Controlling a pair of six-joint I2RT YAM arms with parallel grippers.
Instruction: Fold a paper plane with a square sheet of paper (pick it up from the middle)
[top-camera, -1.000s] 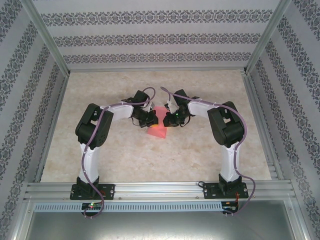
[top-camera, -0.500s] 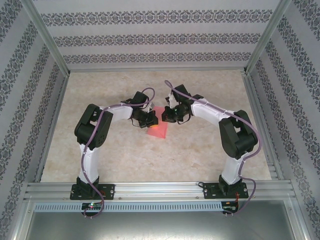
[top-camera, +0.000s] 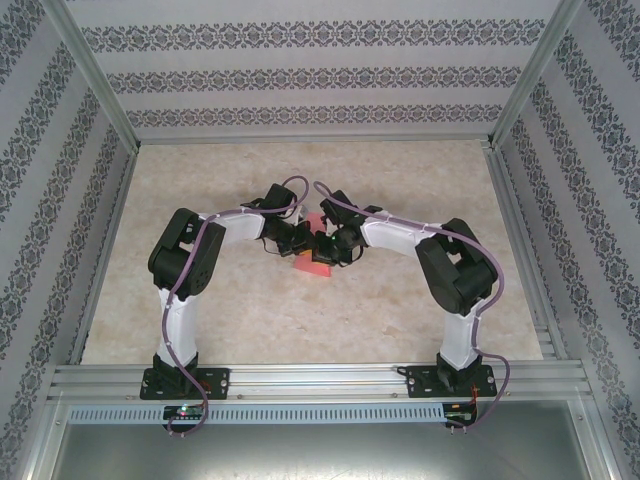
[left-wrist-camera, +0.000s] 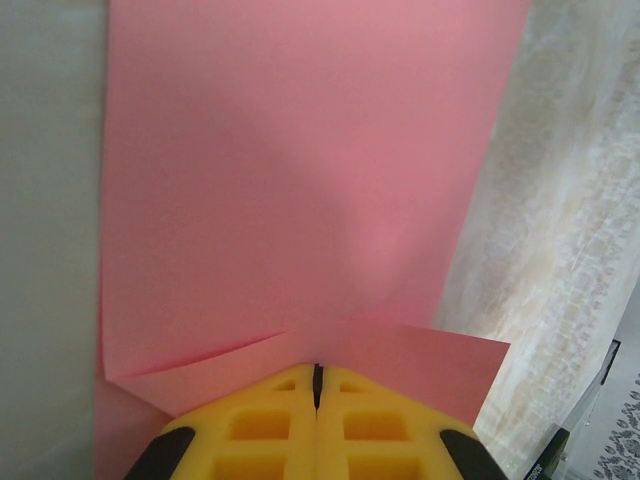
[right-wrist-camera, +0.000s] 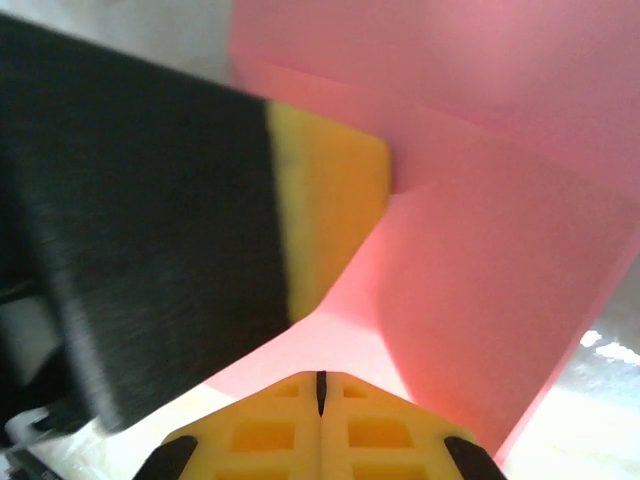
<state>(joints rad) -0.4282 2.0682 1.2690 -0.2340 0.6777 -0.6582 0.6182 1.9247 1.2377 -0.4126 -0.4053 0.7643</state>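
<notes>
1 pink-red paper sheet (left-wrist-camera: 300, 180): thin, matte, smooth, creased flaps. 1 marbled beige counter (top-camera: 250, 320). left jaws pinched shut on its edge; right jaws fully closed, grip unclear.

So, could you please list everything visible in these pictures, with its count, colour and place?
square sheet of thin pink-red paper: one, pink-red, partly folded, middle of the table, between the grippers
marbled tabletop: one, beige, under everything
patterned wall panels: three, grey-and-white stripes, at left, back and right
aluminium frame rail: one, silver, near edge, carrying both arm bases
left arm: one, black and white, near left
right arm: one, black and white, near right
left gripper: one, yellow fingers, shut, tips at the paper
right gripper: one, yellow fingers, shut, tips at the paper
</notes>
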